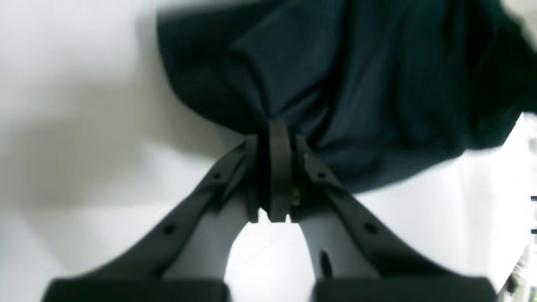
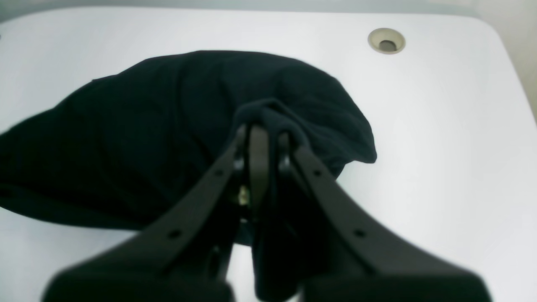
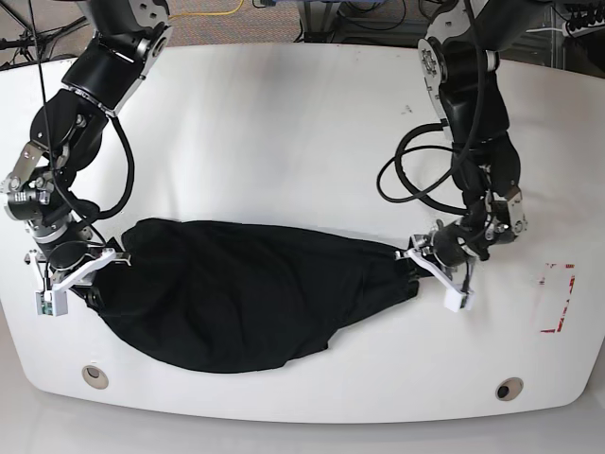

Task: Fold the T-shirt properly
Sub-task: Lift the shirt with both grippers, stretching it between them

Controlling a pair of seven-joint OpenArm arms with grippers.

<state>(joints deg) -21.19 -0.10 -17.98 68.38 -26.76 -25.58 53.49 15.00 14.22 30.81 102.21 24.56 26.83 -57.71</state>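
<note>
The T-shirt [image 3: 246, 298] is gripped at nine and three o'clock by both closed tools, left tool [image 3: 427, 257] and right tool [image 3: 95, 261], seemingly to stretch it flat.

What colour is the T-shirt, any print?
Plain black T-shirt, no print visible; base view shows it best.

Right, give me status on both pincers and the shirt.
Left pincer shut on T-shirt. Right pincer shut on its opposite end. Shirt bunched, sagging on the table. Nothing in the way.

Left jaws pinching T-shirt [image 1: 335, 84]
</note>
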